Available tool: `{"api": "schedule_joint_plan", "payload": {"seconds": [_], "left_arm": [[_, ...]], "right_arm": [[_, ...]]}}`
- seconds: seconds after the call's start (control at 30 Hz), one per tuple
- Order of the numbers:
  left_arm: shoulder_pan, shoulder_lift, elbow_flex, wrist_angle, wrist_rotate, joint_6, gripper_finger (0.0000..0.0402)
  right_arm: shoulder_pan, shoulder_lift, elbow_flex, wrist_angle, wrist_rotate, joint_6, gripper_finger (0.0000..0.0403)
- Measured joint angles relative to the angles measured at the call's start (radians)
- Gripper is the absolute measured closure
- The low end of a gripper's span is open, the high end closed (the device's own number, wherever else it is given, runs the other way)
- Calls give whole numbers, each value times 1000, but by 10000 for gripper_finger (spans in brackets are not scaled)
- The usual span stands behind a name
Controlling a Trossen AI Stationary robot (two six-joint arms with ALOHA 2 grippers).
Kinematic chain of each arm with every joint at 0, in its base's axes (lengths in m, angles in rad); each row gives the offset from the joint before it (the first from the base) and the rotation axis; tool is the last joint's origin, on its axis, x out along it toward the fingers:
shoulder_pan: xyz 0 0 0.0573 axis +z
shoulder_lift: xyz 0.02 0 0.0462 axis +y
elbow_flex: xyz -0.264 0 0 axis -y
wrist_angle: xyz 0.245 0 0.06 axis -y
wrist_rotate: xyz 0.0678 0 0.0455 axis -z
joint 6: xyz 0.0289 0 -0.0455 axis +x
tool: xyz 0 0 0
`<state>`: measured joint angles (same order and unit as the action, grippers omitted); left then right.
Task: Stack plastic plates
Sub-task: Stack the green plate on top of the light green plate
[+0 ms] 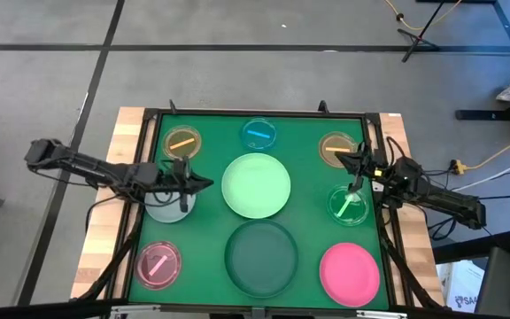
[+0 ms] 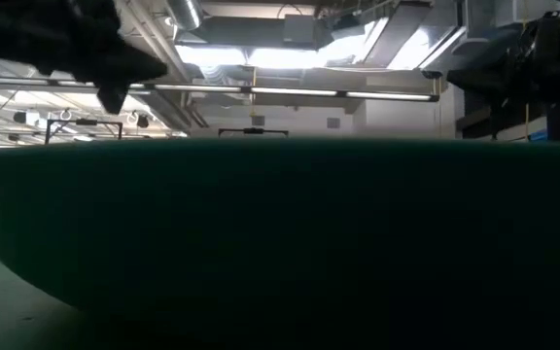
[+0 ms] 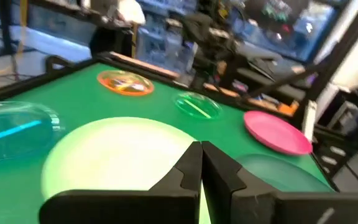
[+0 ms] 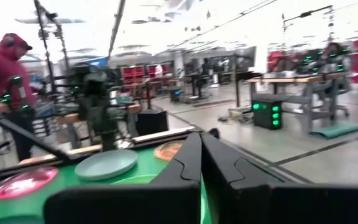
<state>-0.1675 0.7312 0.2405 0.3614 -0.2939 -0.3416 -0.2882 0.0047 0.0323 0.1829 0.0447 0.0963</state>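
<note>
**Both arms raised over the mat, nine plates still spread out singly**

The left arm reaches in from the left edge of the table, stretched nearly level, its left gripper hanging just left of the light green plate and above the edge of the grey plate. In its wrist view the two dark fingers are pressed together with nothing between them, pointing out over the light green plate.

The right arm comes in from the right edge, elbow bent back, with the right gripper between the brown plate and the small green plate. Its fingers are likewise pressed together and hold nothing; its wrist view looks level across the room, where a person in a red hooded top stands beyond the table.

On the green mat, the orange plate, blue plate and brown plate lie along the far edge. The light green plate sits in the middle, the dark teal plate just in front of it, the big pink plate at the near right corner and the small pink plate at the near left. No plate rests on another.
</note>
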Motion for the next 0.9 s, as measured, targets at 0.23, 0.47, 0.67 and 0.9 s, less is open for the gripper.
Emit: {"api": "schedule_joint_plan", "payload": {"seconds": [0.23,0.47,0.67,0.9], "left_arm": [[-114,281,177,-14,-1,5,400],[-196,481,292,-10,0,7,400],[-189,579,341,-5,-11,-12,400],[-193,640,422,-54,95,-71,353]], "right_arm": [[0,6,16,21,33,-11,402],[0,8,16,87,-11,-34,402],[0,102,16,149,-34,-97,402],[0,269,16,263,-89,-76,402]]}}
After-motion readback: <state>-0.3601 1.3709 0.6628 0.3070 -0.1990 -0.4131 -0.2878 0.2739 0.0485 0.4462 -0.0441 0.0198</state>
